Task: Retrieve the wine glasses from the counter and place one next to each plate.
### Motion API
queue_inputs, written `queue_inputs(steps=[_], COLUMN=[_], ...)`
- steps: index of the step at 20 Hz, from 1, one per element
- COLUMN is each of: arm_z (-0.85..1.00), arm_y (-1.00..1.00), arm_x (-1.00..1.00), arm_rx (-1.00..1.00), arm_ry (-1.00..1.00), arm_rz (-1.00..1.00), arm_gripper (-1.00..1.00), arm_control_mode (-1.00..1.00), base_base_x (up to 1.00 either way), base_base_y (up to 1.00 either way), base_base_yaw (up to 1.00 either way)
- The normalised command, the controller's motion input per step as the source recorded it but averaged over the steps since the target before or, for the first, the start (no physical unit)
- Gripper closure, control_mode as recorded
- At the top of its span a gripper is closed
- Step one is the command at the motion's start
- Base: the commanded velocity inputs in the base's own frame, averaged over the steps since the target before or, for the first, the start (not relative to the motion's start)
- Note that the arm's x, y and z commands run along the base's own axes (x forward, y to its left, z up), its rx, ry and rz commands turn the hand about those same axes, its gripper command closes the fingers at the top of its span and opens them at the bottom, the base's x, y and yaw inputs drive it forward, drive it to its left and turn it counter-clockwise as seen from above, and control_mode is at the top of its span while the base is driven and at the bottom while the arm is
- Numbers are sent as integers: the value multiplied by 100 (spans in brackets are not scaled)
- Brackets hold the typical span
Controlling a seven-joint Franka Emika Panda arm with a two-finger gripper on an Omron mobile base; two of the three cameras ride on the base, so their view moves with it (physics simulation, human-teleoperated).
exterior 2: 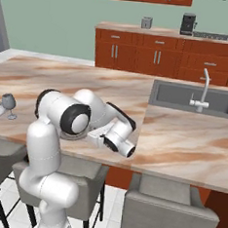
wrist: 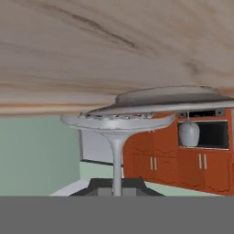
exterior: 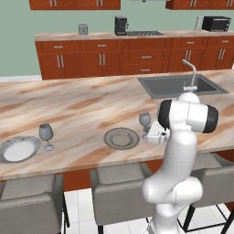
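Note:
On the counter (exterior: 82,109) lie a white plate (exterior: 18,149) at the left and a greyish-tan plate (exterior: 121,138) near the middle. One wine glass (exterior: 45,134) stands upright just right of the white plate. The other wine glass (exterior: 145,120) is held upright in the air right beside the tan plate's right edge, and my gripper (exterior: 149,133) is shut on its stem, low over the counter. The hand view is upside down: this glass's foot (wrist: 119,121) and stem run down into my gripper (wrist: 117,189), with the tan plate (wrist: 169,98) beside it and the far glass (wrist: 188,132) beyond.
A sink (exterior: 183,85) with a faucet (exterior: 192,75) is set in the counter behind my arm. Grey stools (exterior: 119,185) line the near edge. The back wall counter carries a coffee machine (exterior: 120,25) and a microwave (exterior: 216,23).

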Motion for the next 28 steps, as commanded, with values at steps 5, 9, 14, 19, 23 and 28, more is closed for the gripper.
queue_inputs(steps=[5,9,14,19,23,28], arm_z=[0,0,-5,-45,-48,-13], arm_y=[0,0,0,-23,-31,-9], arm_x=[9,3,6,3,0,8], arm_rx=[0,1,1,0,0,3], arm_ry=[0,-2,0,2,1,-4], arm_rz=[3,5,4,8,9,12], arm_gripper=[100,100,100,100,100,100], arm_control_mode=[-100,-100,-100,-100,-100,-100], base_base_x=[0,0,0,0,0,0], base_base_y=[0,0,0,0,0,0], base_base_yaw=[0,0,0,0,0,0])
